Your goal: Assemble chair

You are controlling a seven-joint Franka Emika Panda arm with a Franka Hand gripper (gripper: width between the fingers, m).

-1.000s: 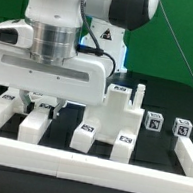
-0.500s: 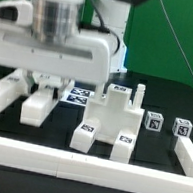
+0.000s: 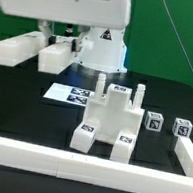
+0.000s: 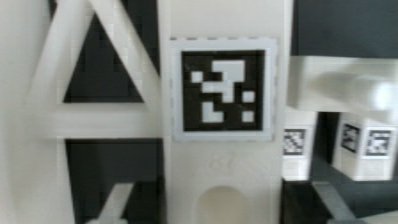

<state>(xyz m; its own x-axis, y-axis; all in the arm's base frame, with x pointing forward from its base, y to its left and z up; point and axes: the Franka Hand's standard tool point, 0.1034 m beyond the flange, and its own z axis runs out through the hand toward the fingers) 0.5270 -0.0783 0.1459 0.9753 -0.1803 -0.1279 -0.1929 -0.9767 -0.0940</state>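
Note:
My gripper [image 3: 55, 35] hangs high at the exterior view's upper left, shut on a white ladder-like chair frame piece [image 3: 31, 51] that it holds in the air. In the wrist view this piece [image 4: 222, 70] fills the picture, with a black-and-white tag on its middle bar, and the gripper [image 4: 222, 208] closes round that bar. The white seat block [image 3: 111, 119] with two upright posts stands on the black table, below and to the right of the held piece. Two small white tagged cubes [image 3: 154, 121] [image 3: 182, 127] lie right of it.
The marker board [image 3: 70, 94] lies flat on the table behind the seat block. A white raised rail [image 3: 84, 161] runs along the front, with a side rail [image 3: 189, 150] at the right. The robot's base [image 3: 97, 49] stands at the back.
The gripper has risen from table level, lifting the white frame piece up and off the table. The marker board beneath it has come into sight.

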